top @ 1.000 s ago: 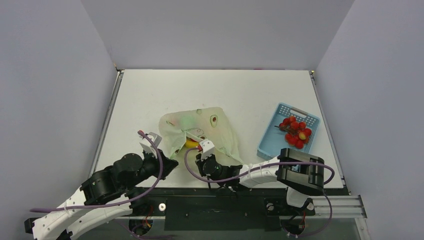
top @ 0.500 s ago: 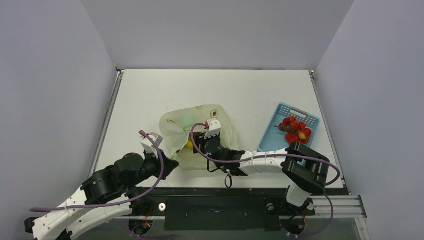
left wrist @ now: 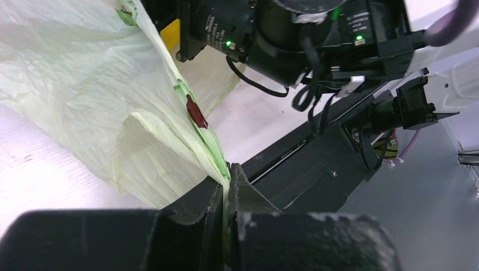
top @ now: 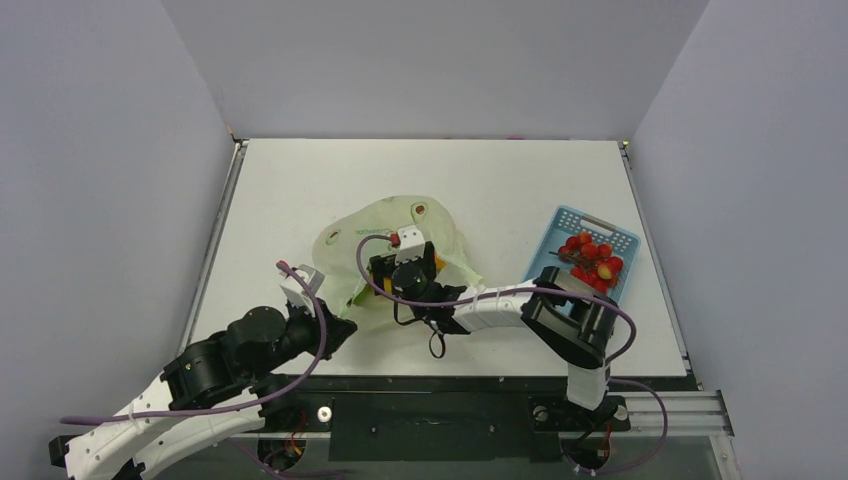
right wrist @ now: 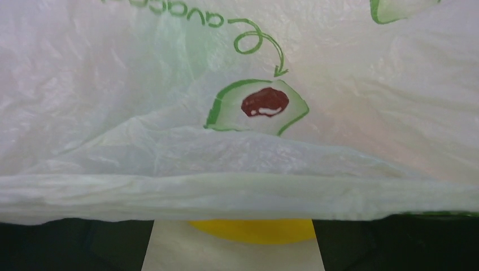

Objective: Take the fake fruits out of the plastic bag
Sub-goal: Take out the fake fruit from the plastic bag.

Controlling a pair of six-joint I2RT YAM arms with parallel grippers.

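Viewing from above, the plastic bag [top: 437,232] lies crumpled near the middle of the counter, slightly toward the near edge. The left gripper [top: 343,322] meets the bag's near-left border. The right gripper [top: 395,268] reaches in over the bag from the near-right side. A blue basket [top: 540,280] sits at the right edge and holds a cluster of red fruits [top: 592,262].

Left wrist view: the left gripper [left wrist: 227,189] has its fingers pressed together, pinching a thin fold of the bag [left wrist: 85,84]. Part of a yellow fruit [left wrist: 171,34] shows at the bag's opening, beside the black wrist of the right arm [left wrist: 294,34].

Right wrist view: bag film [right wrist: 226,186] fills most of the picture. Below its folded edge, the right gripper [right wrist: 233,248] has its fingers [right wrist: 73,245] spread. The yellow fruit [right wrist: 254,230] lies between them, with a gap on its left side.
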